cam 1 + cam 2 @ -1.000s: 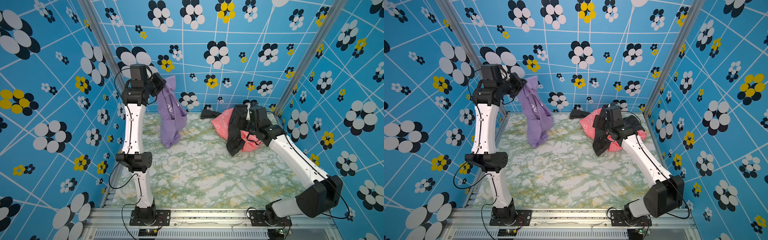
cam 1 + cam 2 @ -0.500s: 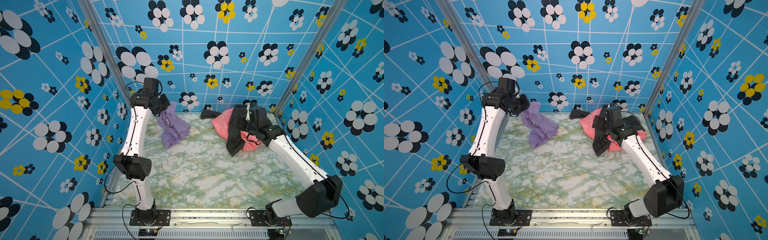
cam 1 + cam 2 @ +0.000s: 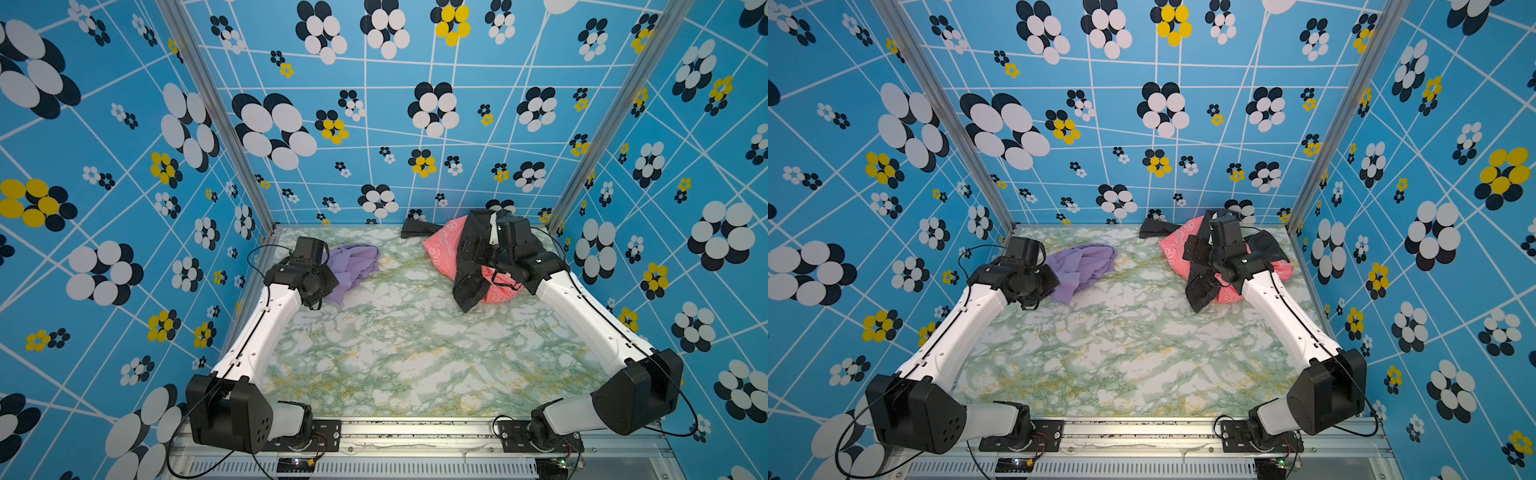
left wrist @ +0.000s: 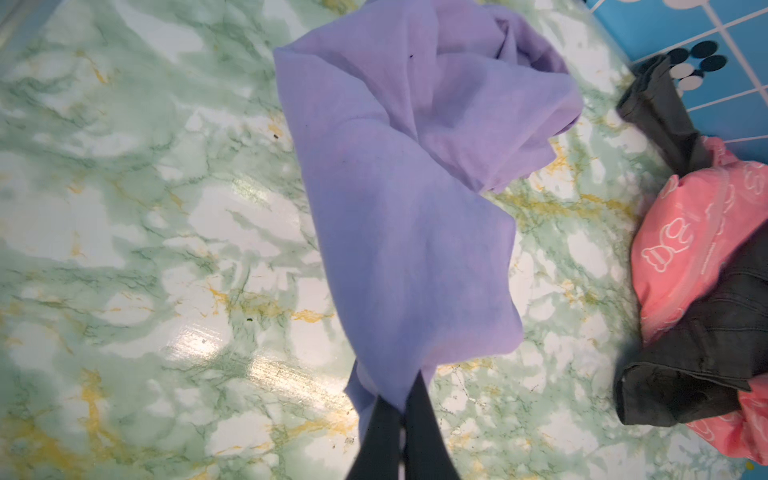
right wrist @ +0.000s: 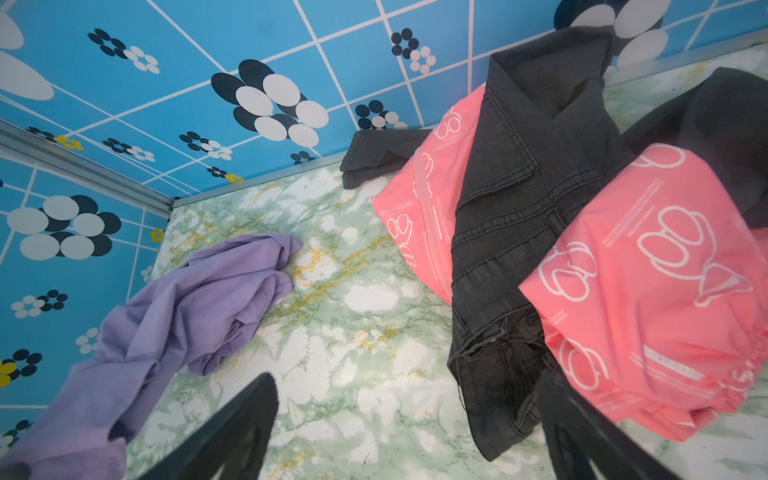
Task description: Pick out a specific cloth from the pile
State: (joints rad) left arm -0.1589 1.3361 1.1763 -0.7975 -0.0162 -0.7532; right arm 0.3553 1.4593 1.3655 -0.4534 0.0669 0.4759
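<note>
The cloth (image 3: 353,266) (image 3: 1084,266), lavender-purple with a white print, lies crumpled on the table at the back left. One end of it (image 4: 407,208) runs up between the fingers of my left gripper (image 4: 402,399), which is shut on it low over the table. The pile sits at the back right: a salmon-pink garment (image 3: 440,245) (image 5: 648,291) with white print, and a dark grey-black garment (image 3: 469,286) (image 5: 511,208) draped across it. My right gripper (image 5: 407,386) hovers open above the pile, nothing between its fingers.
The green marbled table (image 3: 395,353) is boxed in by blue flowered walls (image 3: 374,124) on three sides, with metal corner posts (image 3: 216,112). A dark sleeve (image 3: 415,227) of the pile reaches along the back wall. Both arm bases stand at the front rail (image 3: 415,428).
My left arm has come down from high up, where the cloth hung free, and the cloth now rests bunched on the table. The right arm and the pile have not moved.
</note>
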